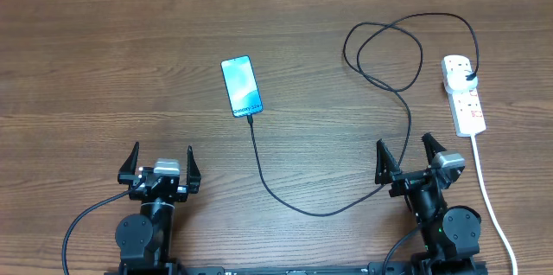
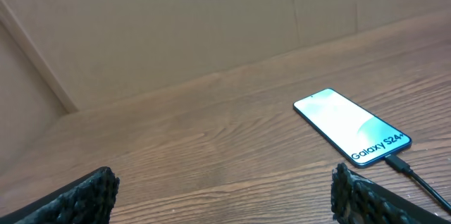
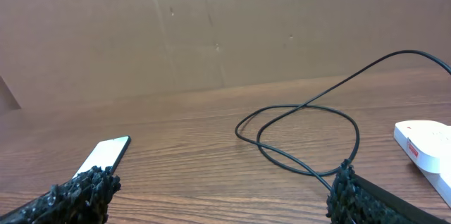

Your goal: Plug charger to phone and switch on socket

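Observation:
The phone (image 1: 241,85) lies flat mid-table, its light blue screen lit; it also shows in the left wrist view (image 2: 351,126) and the right wrist view (image 3: 104,155). The charger cable (image 1: 285,197) has its connector tip in the phone's near end (image 2: 397,163), runs along the table, loops (image 3: 303,136) at the back right and ends in a black plug seated in the socket (image 1: 464,92). The socket's white end shows at the right (image 3: 426,143). My left gripper (image 1: 163,164) and right gripper (image 1: 404,154) both rest open near the front edge, holding nothing.
A thick white cord (image 1: 488,197) runs from the socket toward the front right, passing beside the right arm. A brown cardboard wall (image 2: 176,27) stands behind the wooden table (image 1: 104,67).

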`<state>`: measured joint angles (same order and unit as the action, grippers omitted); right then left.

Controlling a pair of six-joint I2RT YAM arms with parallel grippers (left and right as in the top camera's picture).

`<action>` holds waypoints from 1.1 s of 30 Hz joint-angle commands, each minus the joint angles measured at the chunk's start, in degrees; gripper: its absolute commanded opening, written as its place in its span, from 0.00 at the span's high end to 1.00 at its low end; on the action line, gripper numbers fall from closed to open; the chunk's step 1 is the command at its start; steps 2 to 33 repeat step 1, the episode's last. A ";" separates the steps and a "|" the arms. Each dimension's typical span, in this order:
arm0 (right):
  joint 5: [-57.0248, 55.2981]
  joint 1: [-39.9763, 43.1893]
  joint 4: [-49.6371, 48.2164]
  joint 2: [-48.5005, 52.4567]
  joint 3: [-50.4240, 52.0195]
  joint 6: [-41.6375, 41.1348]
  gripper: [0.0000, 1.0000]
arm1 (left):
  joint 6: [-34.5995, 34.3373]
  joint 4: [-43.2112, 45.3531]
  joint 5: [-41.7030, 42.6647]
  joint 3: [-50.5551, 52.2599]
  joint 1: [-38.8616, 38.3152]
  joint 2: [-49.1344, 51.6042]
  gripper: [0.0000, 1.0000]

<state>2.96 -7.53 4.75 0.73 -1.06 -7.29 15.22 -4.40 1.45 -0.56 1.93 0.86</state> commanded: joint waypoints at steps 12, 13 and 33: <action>-0.37 -0.17 -0.13 -0.57 0.61 -0.20 0.00 | 1.09 -0.04 -0.37 0.31 0.28 -0.66 0.00; -0.37 -0.17 -0.13 -0.57 0.61 -0.20 0.00 | 1.09 -0.04 -0.37 0.31 0.28 -0.66 0.00; -0.37 -0.17 -0.13 -0.57 0.61 -0.20 0.00 | 1.09 -0.04 -0.37 0.31 0.28 -0.66 0.00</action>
